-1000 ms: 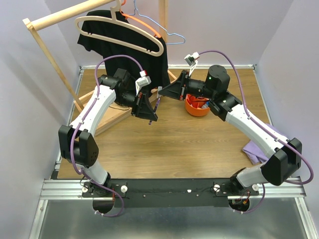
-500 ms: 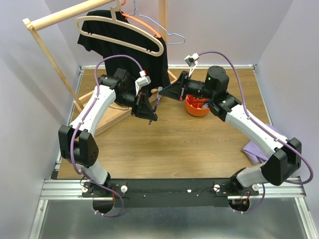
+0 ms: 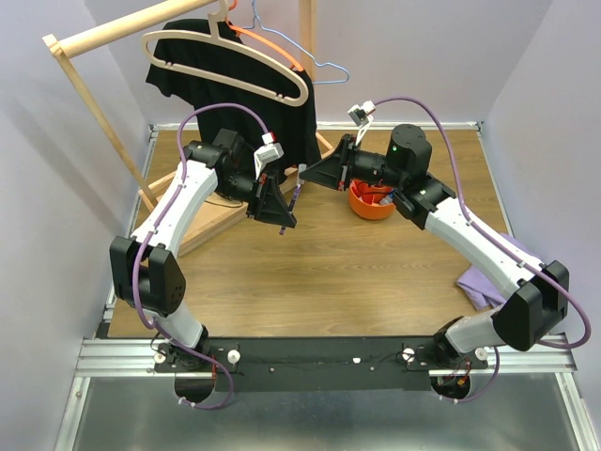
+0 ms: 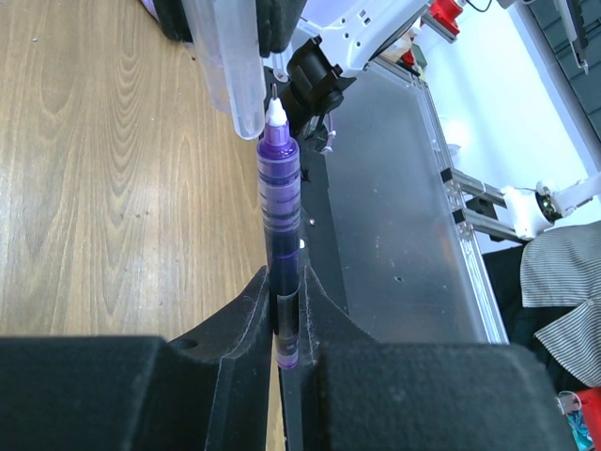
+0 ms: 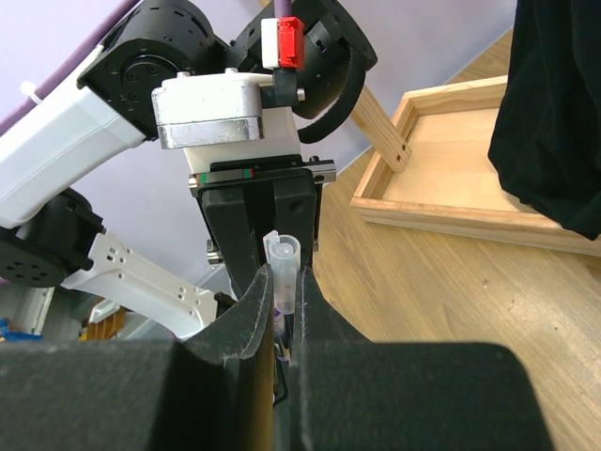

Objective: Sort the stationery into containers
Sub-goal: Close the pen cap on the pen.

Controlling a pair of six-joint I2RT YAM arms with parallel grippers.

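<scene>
My left gripper (image 3: 285, 222) (image 4: 285, 293) is shut on the lower end of a purple pen (image 4: 279, 221) with a white tip. It holds the pen in the air above the table, also seen in the top view (image 3: 295, 199). My right gripper (image 3: 306, 176) (image 5: 285, 282) is shut on a clear pen cap (image 5: 284, 256) (image 4: 230, 70). The cap hangs just beside and above the pen's tip, mouth toward it, the two nearly touching. The orange organiser (image 3: 361, 209) stands behind the right wrist with several pens in it.
A wooden rack base (image 3: 208, 222) (image 5: 451, 155) lies at the back left. A black shirt (image 3: 282, 103) (image 5: 554, 113) and hangers (image 3: 225, 66) hang from the rack over it. A purple cloth (image 3: 481, 282) lies at the right edge of the table.
</scene>
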